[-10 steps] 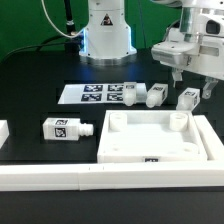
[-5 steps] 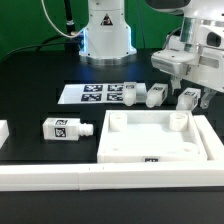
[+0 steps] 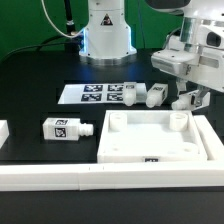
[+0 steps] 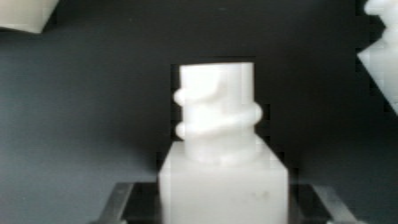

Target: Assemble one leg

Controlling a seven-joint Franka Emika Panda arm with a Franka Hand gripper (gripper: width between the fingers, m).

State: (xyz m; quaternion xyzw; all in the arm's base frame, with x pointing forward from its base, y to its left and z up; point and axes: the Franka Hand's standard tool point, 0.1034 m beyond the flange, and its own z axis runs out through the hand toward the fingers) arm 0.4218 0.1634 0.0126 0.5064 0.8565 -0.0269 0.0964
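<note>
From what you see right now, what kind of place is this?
Probably a robotics lab bench: a robot arm base on a black table, a marker board with printed tags, and a loose white leg.

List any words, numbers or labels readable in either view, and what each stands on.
No words, numbers or brand names are readable in either view.
Thin flat white marker board: black-and-white square tags, patterns only.
Small white plastic leg block with a round peg: two square tags, pattern only.
Large white square tray-like piece: dark tag on its front edge, too small to read.
White leg filling the wrist view: no markings show.
</note>
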